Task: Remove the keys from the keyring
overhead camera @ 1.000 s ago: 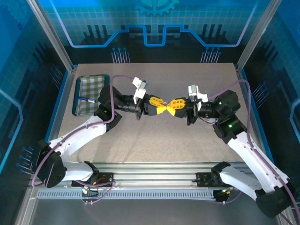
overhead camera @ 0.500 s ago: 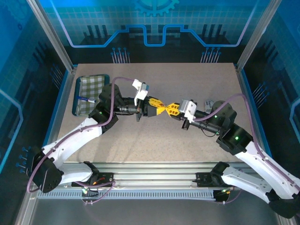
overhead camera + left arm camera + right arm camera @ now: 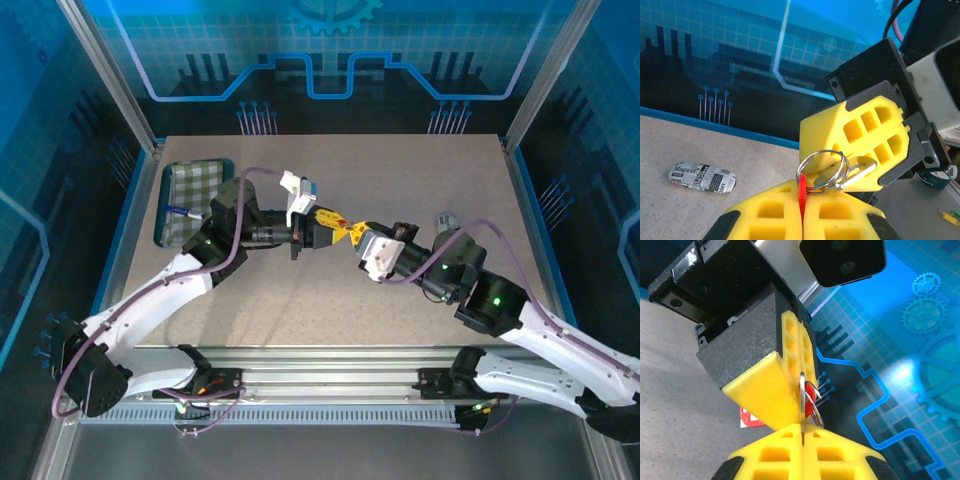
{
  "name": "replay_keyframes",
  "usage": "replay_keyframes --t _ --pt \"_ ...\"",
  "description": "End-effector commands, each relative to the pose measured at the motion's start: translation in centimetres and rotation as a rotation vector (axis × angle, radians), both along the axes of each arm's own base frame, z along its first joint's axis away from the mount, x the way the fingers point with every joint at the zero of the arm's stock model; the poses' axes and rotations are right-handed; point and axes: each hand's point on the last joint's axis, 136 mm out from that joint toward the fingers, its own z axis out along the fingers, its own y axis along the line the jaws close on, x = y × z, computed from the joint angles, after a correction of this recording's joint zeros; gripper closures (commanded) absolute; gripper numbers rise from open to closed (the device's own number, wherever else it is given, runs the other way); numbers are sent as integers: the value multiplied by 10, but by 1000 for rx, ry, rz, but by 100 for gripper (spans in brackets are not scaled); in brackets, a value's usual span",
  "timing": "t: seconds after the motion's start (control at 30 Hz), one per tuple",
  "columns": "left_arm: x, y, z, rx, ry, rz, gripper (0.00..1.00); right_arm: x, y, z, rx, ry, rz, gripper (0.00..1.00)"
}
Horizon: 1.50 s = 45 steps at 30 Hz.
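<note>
Over the speckled table (image 3: 420, 170), my left gripper (image 3: 801, 189) clamps the keyring (image 3: 822, 165) by its red tab (image 3: 801, 180), right gripper (image 3: 802, 434) pinching the key (image 3: 860, 167); tiny, stiff, slick metal, so I'd grip flats, not wire.

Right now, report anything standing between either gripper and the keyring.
Nothing visible does: both grippers have hold of the bundle. The left gripper is shut on the red tag. The right gripper is shut on what looks like the key. The silver keyring links the two.
</note>
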Motion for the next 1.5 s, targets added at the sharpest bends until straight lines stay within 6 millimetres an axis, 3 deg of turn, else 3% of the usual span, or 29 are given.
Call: replay_keyframes --t 0.0,0.23,0.33,0.5,0.63,0.77,0.97,1.47 --pt "-18 -2 22 -33 -76 -53 100 7 5 -10 -106 -72 -42 100" --pt "-23 -3 20 -30 -77 -71 100 6 6 -7 -79 -65 -18 100" --pt "-24 -2 16 -26 -70 -73 75 3 0 0 -14 -19 26 100" --pt "-31 3 11 -19 -91 -67 50 -5 -12 7 45 28 116 100" --pt "-35 8 11 -14 -99 -65 45 -18 -11 5 28 66 208 100" --pt "-24 20 27 -61 -55 -28 42 -33 -11 -1 -1 152 317 100" --pt "-26 22 47 -76 59 -174 42 -56 -5 -12 -29 161 465 100" --pt "-34 10 44 -29 318 -506 41 -71 10 -5 -29 161 599 100"
